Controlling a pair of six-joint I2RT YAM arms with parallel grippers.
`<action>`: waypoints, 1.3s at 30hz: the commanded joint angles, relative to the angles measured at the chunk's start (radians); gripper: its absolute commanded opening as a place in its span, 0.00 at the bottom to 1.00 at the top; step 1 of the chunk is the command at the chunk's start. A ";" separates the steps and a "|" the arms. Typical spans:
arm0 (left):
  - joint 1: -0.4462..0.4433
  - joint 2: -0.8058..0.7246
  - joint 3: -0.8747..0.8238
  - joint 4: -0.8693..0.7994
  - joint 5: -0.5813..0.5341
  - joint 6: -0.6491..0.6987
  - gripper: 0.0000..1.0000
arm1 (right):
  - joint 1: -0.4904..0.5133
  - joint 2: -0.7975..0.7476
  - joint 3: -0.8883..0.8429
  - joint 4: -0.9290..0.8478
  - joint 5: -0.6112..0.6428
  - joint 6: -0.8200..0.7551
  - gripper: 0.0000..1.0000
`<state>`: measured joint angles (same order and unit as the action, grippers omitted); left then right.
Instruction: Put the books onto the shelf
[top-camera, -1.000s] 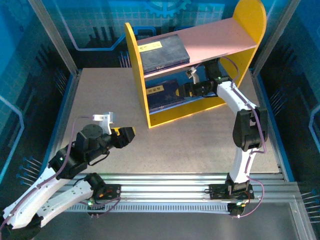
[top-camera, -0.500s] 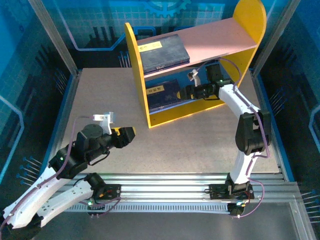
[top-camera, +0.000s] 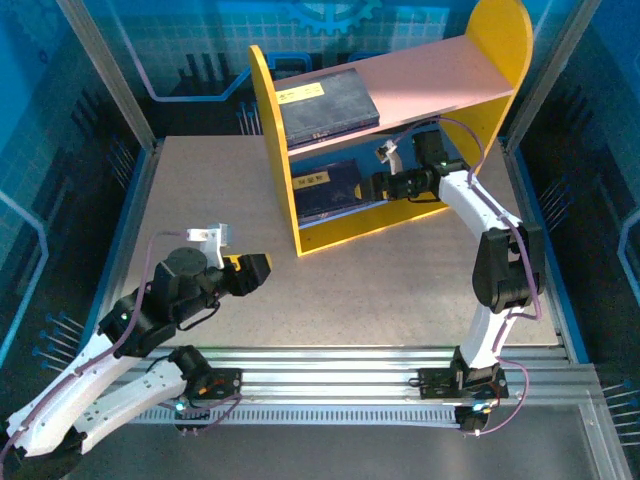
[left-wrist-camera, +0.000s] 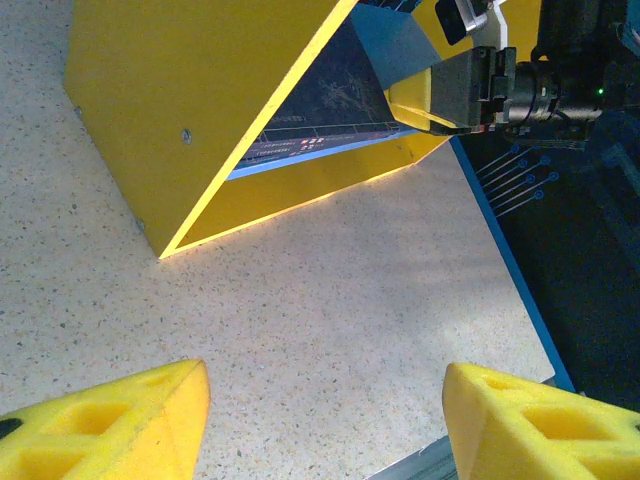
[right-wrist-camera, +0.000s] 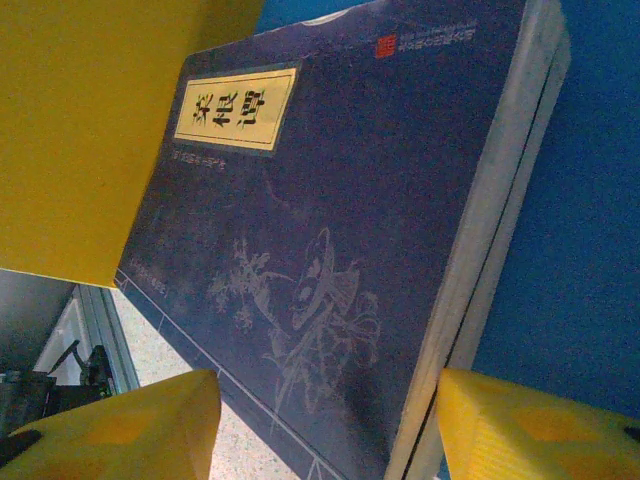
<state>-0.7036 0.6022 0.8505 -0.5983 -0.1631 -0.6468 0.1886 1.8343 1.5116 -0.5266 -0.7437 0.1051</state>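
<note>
The shelf (top-camera: 272, 120) stands at the back of the table, with yellow sides, a pink upper board and a blue lower board. One dark navy book (top-camera: 325, 103) lies flat on the pink board. More books (top-camera: 322, 187) lie on the lower board; in the right wrist view they are a navy cover (right-wrist-camera: 330, 220) with a yellow label and two page edges stacked. My right gripper (top-camera: 368, 184) is inside the lower tier, open, just off the books' right edge, with its jaws (right-wrist-camera: 325, 425) spread and nothing between them. My left gripper (top-camera: 260, 268) hovers open over bare table (left-wrist-camera: 325, 420).
The yellow side panel (left-wrist-camera: 190, 110) and the shelf's front corner rise ahead of the left gripper. Speckled table (top-camera: 380, 280) spreads in front of the shelf. A blue rim (left-wrist-camera: 500, 250) and metal posts bound the table; rails run along the near edge (top-camera: 330, 360).
My right gripper has drawn back a little to the right, away from the lower books, still open. The left arm has not moved.
</note>
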 joint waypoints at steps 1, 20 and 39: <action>0.007 0.000 0.036 0.000 0.008 0.023 0.64 | 0.005 0.006 0.041 -0.006 -0.043 0.007 0.60; 0.006 -0.002 0.036 -0.004 0.008 0.024 0.64 | 0.023 0.041 0.079 -0.017 -0.046 0.004 0.60; 0.006 -0.008 0.035 -0.008 0.007 0.022 0.64 | 0.035 0.072 0.102 -0.017 -0.056 0.007 0.60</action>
<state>-0.7036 0.6018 0.8505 -0.5983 -0.1631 -0.6468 0.1959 1.8893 1.5787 -0.5312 -0.7528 0.1081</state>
